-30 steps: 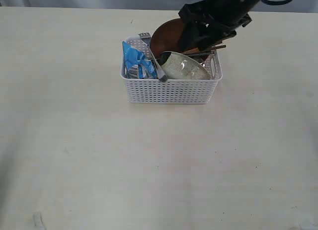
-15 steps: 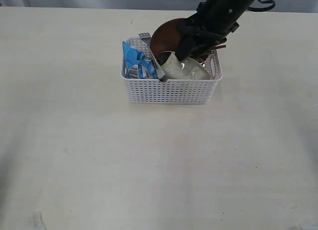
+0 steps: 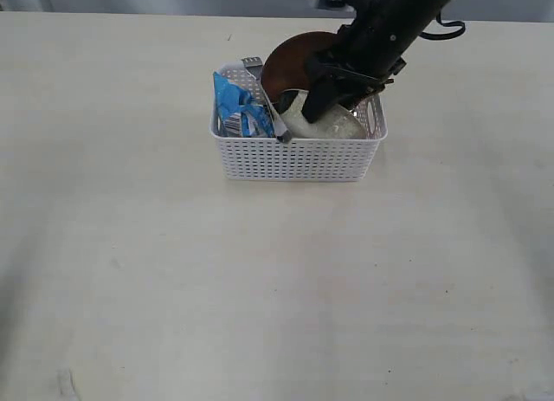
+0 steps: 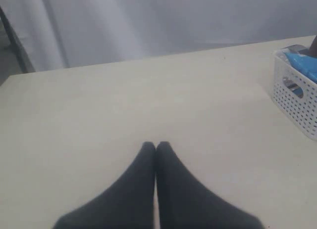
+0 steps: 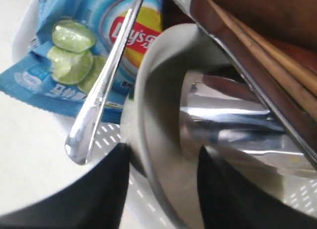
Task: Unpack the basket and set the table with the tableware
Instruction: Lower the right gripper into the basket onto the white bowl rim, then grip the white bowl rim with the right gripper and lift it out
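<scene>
My left fingers (image 4: 151,152) sit pressed shut over bare worktop (image 4: 99,105). In the basket (image 3: 294,158), 1 change: my right fingers (image 3: 318,100) have dropped past the plate (image 3: 290,59) to straddle the bowl (image 5: 158,115) rim, open but narrowing. Unpacking likely starts here. Fingertip contact is cut off; I can't confirm it.

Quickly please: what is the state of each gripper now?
Left gripper: shut, holding nothing.
Right gripper: jaws astride the rim of the bowl; whether they grip it cannot be told.
</scene>
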Action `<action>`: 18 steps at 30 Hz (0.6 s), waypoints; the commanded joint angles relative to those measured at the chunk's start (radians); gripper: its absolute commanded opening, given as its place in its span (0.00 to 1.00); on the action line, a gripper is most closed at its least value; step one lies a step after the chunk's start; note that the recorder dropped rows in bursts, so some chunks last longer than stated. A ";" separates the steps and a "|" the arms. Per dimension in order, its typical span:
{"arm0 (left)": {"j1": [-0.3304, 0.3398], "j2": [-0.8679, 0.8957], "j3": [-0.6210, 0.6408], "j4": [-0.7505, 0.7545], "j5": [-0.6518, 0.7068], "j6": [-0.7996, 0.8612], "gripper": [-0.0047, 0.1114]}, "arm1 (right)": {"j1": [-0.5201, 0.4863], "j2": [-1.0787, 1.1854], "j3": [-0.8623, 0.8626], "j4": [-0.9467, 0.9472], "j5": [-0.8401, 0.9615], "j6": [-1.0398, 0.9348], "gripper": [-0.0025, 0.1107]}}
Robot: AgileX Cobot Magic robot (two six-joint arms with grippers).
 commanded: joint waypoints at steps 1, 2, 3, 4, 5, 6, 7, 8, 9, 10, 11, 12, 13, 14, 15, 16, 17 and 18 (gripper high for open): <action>-0.007 -0.004 0.003 -0.012 -0.009 0.001 0.04 | 0.000 -0.001 -0.007 0.004 -0.003 -0.034 0.22; -0.007 -0.004 0.003 -0.012 -0.009 0.001 0.04 | 0.000 -0.001 -0.007 0.004 -0.003 -0.037 0.16; -0.007 -0.004 0.003 -0.012 -0.009 0.001 0.04 | 0.000 -0.001 -0.007 0.006 -0.003 -0.037 0.12; -0.007 -0.004 0.003 -0.012 -0.009 0.001 0.04 | 0.000 -0.001 -0.007 0.008 -0.003 -0.043 0.07; -0.007 -0.004 0.003 -0.012 -0.009 0.001 0.04 | 0.000 -0.001 -0.007 0.006 -0.003 -0.050 0.03; -0.007 -0.004 0.003 -0.012 -0.009 0.001 0.04 | 0.000 -0.001 -0.007 0.006 -0.003 -0.053 0.02; -0.007 -0.004 0.003 -0.012 -0.009 0.001 0.04 | 0.000 -0.001 -0.007 0.011 0.002 -0.056 0.02; -0.007 -0.004 0.003 -0.012 -0.009 0.001 0.04 | 0.000 -0.001 -0.007 0.017 0.009 -0.058 0.02; -0.007 -0.004 0.003 -0.012 -0.009 0.001 0.04 | 0.000 -0.001 -0.007 0.025 0.011 -0.063 0.02; -0.007 -0.004 0.003 -0.012 -0.009 0.001 0.04 | 0.000 -0.001 -0.007 0.035 0.014 -0.066 0.02; -0.007 -0.004 0.003 -0.012 -0.009 0.001 0.04 | 0.000 -0.001 -0.007 0.051 0.018 -0.070 0.02; -0.007 -0.004 0.003 -0.012 -0.009 0.001 0.04 | 0.000 -0.001 -0.007 0.068 0.020 -0.075 0.02; -0.007 -0.004 0.003 -0.012 -0.009 0.001 0.04 | 0.000 -0.001 -0.007 0.085 0.022 -0.082 0.02; -0.007 -0.004 0.003 -0.012 -0.009 0.001 0.04 | 0.000 -0.001 -0.007 0.103 0.022 -0.084 0.02; -0.007 -0.004 0.003 -0.012 -0.009 0.001 0.04 | 0.000 -0.001 -0.007 0.115 0.022 -0.084 0.02; -0.007 -0.004 0.003 -0.012 -0.009 0.001 0.04 | 0.000 -0.001 -0.007 0.128 0.022 -0.084 0.02; -0.007 -0.004 0.003 -0.012 -0.009 0.001 0.04 | 0.000 -0.001 -0.007 0.135 0.022 -0.084 0.02; -0.007 -0.004 0.003 -0.012 -0.009 0.001 0.04 | 0.000 -0.001 -0.007 0.140 0.022 -0.084 0.02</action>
